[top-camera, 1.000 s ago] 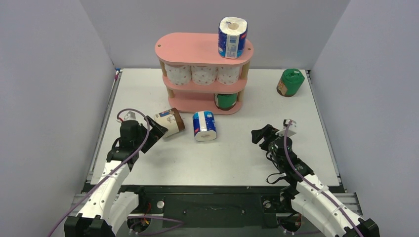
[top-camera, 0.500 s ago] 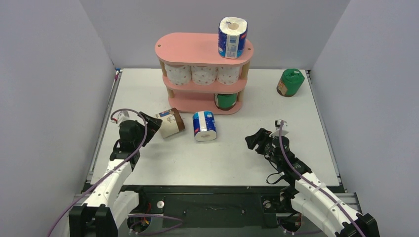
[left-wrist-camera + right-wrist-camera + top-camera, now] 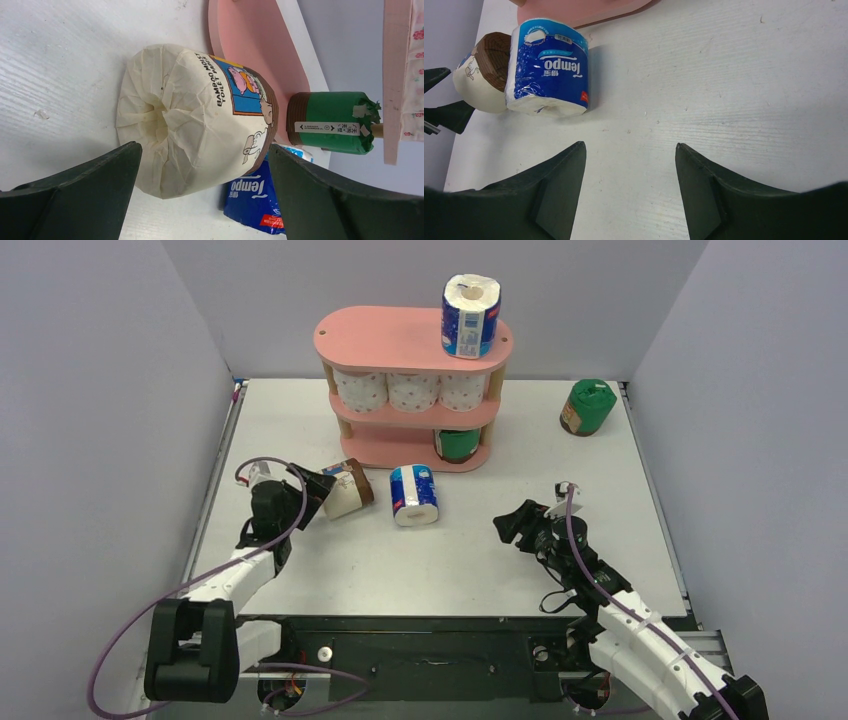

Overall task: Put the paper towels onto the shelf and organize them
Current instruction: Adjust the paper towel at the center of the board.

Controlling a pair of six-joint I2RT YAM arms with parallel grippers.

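The pink shelf stands at the back. A blue-and-white roll stands on its top board, three pink-dotted white rolls fill the middle tier, and a green roll is on the bottom tier. A beige-and-brown roll and a blue-and-white roll lie on the table in front. My left gripper is open, its fingers on either side of the beige roll's near end, not closed on it. My right gripper is open and empty, right of the blue roll.
Another green roll stands at the far right of the table. Grey walls close in the table on the left, right and back. In the left wrist view the blue roll lies just behind the beige one, with the shelf base beyond.
My left gripper has pushed forward up to the beige roll. My right gripper has moved a little left and towards me. The rolls have not moved.
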